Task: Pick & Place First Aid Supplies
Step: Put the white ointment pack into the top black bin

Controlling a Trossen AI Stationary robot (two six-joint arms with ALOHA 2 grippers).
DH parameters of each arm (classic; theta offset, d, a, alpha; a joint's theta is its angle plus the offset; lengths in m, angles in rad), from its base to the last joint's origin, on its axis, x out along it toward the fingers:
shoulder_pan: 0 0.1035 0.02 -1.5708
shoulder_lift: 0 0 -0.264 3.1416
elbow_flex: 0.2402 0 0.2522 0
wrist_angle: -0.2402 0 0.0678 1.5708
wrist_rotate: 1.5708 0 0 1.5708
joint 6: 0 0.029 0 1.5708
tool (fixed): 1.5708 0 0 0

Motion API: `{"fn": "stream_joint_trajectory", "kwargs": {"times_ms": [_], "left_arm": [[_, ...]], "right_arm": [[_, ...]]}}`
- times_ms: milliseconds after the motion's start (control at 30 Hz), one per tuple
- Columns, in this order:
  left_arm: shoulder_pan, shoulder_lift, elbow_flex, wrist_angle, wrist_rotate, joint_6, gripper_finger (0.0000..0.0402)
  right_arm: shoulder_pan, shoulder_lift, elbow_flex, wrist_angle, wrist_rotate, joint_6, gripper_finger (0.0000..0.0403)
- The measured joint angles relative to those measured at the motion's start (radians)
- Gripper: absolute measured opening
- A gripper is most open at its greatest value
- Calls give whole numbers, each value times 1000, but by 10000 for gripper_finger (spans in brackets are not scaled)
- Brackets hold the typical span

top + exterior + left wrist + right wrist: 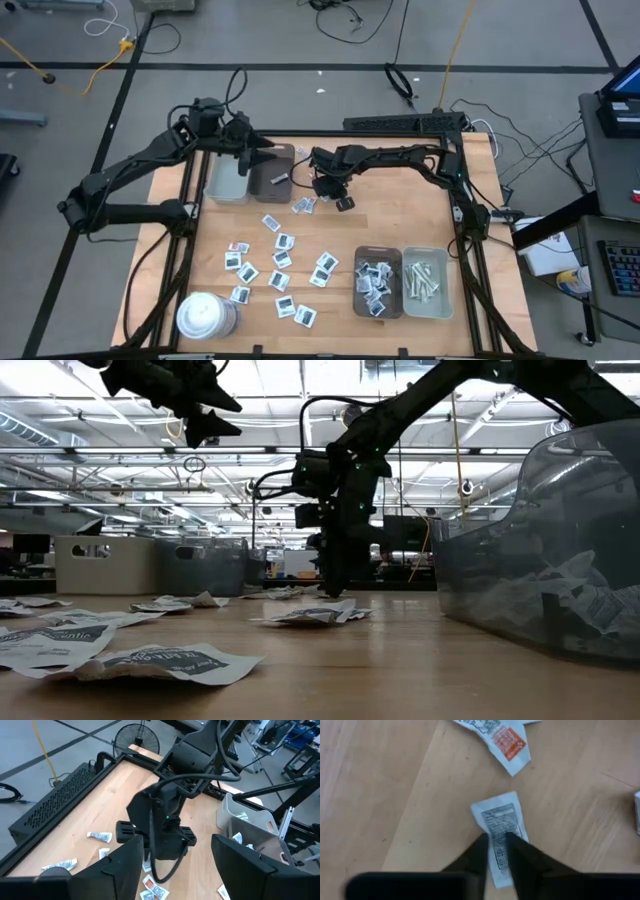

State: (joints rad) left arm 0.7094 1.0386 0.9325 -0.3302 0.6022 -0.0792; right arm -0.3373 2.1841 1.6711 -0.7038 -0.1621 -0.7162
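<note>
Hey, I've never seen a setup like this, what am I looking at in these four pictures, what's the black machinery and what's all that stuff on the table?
It is a robot with two dark arms working at a wooden table. One picture looks straight down from above, one looks level across the table top, and two come from cameras on the arms' wrists.

Scattered on the table are small white first aid packets. There are also two trays at the back, two trays near the front holding more supplies, and a white cylinder.

The right gripper is down at the table, its fingers closing on the edges of one packet that lies on the wood. The left gripper hovers open above the back trays, holding nothing.
</note>
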Motion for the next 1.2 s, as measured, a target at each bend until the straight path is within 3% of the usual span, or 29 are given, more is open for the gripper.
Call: {"fn": "stream_joint_trajectory", "kwargs": {"times_ms": [100, 400, 800, 967, 1200], "left_arm": [[0, 0, 0, 0, 0, 2, 241], [0, 0, 0, 1, -1, 45, 241], [4, 1, 0, 26, -1, 98, 241], [4, 1, 0, 27, 0, 103, 241], [0, 1, 0, 42, 41, 103, 241]], "right_arm": [[0, 1, 0, 17, 1, 20, 10], [4, -31, -3, 73, -2, 256, 1], [-1, -165, -4, 186, -211, 589, 0], [5, -227, -71, 364, -235, 758, 0], [15, -343, -232, 784, -234, 969, 0]]}}
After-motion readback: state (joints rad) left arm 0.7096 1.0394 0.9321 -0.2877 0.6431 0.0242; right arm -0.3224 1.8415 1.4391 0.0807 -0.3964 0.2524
